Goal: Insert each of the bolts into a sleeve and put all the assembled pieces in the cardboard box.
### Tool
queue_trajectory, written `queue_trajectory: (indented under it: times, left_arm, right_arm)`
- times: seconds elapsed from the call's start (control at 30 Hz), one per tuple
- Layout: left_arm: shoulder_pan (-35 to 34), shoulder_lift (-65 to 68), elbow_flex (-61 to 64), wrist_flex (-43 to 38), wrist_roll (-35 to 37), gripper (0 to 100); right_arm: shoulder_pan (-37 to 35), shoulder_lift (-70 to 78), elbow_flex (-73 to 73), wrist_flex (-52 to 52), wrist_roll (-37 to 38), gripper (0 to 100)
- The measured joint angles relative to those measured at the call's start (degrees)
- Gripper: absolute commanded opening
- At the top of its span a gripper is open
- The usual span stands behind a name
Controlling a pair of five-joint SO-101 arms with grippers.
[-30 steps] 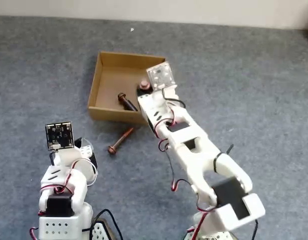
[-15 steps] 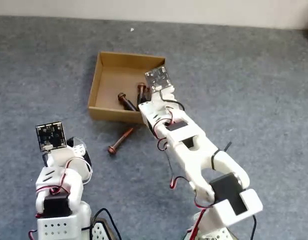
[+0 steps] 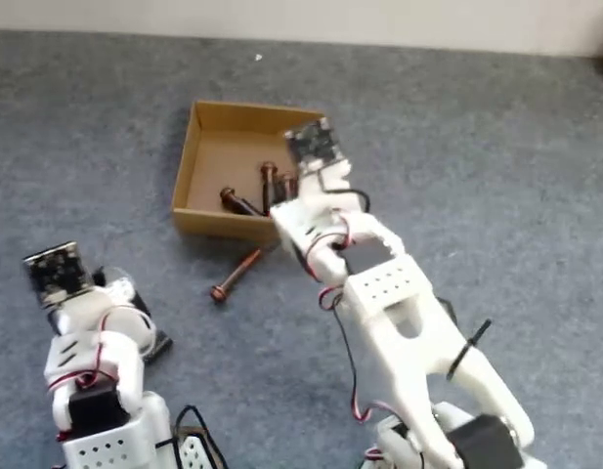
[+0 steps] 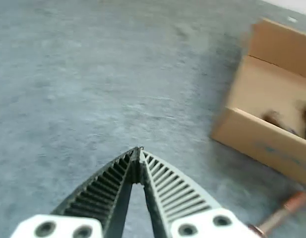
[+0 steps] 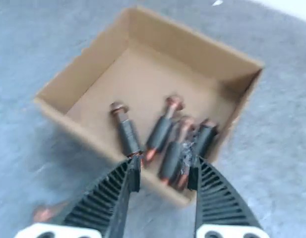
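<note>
Two pincers show here, and they stand differently. The right pincer [image 5: 163,171] is released, its toothed jaws spread apart with nothing between them. It hangs over the near wall of the cardboard box [image 5: 192,47], close to the box's right-hand near corner as the high view shows it. Just past its fingertips [image 5: 134,171], four assembled pieces [image 5: 160,133] lie on the box floor. Each is a copper-coloured bolt pushed into a dark sleeve. Three of them lie close together on the side under the pincer, two of those touching or nearly so. The fourth lies a little apart towards the middle of the box. All four lie flat, heads pointing roughly towards the far wall.

The left pincer [image 4: 140,153] is clenched, its jaws pressed together at the tips and grasping nothing. It is held low above the grey carpeted bench [image 3: 477,147], well apart from the box. In the high view the left arm [image 3: 91,337] is folded back at the near left corner, while the right arm [image 3: 379,283] stretches forward to the box.

One loose bolt [image 3: 236,275], with no sleeve on it, lies on the bench just outside the box's near wall. It lies at a slant, its head on the end away from the box, between the two arms.
</note>
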Motion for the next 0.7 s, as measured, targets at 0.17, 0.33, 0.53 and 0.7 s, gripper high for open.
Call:
queue_trajectory:
  times: [0.17,0.33,0.53,0.7]
  left_arm:
    - [-10.5,0.0,-2.0,0.0,0.0,1]
    - [-21.1,0.0,-5.1,0.0,-3.2,1]
    - [-27.2,-0.2,-4.4,0.0,-6.5,1]
    - [-29.0,0.0,-2.6,0.0,-6.5,1]
  right_arm:
    - [-6.2,-3.9,0.0,6.6,0.0,14.6]
    - [-15.6,-4.5,0.0,14.2,-0.2,14.6]
    - [-27.9,-2.6,0.0,16.0,-5.0,14.6]
    - [-33.4,2.2,0.0,15.5,-12.2,14.6]
